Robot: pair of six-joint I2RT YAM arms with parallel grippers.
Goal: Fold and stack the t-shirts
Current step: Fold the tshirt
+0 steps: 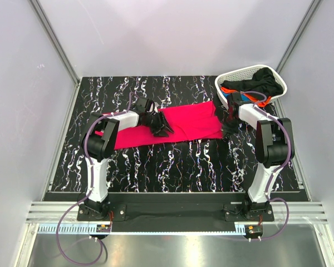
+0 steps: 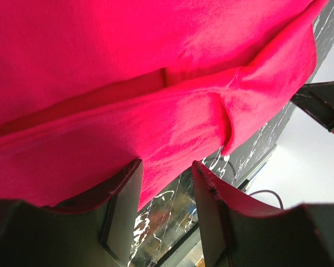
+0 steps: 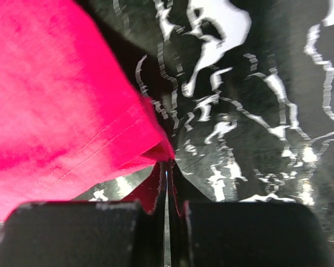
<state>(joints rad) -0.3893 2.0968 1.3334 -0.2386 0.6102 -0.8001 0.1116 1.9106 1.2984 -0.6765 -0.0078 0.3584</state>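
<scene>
Fabric of your pinkish-red t-shirt (image 1: pixel 183 125) lies stretched left to right across the middle of the table (image 1: pixel 172 167), a black surface veined with white. Your right gripper (image 1: pixel 229 128) is clamped tight on the shirt's right corner. Your left gripper (image 1: pixel 156 123) sits over the shirt's middle, fingers (image 2: pixel 122 206) apart, with the near hem reaching partly between them. The other t-shirts (image 1: pixel 256 83), black, blue and orange, are heaped in the white basket (image 1: pixel 239 71) at the far right corner. Pale grey walls (image 1: pixel 172 33) with metal rails (image 1: pixel 55 39) enclose you.
</scene>
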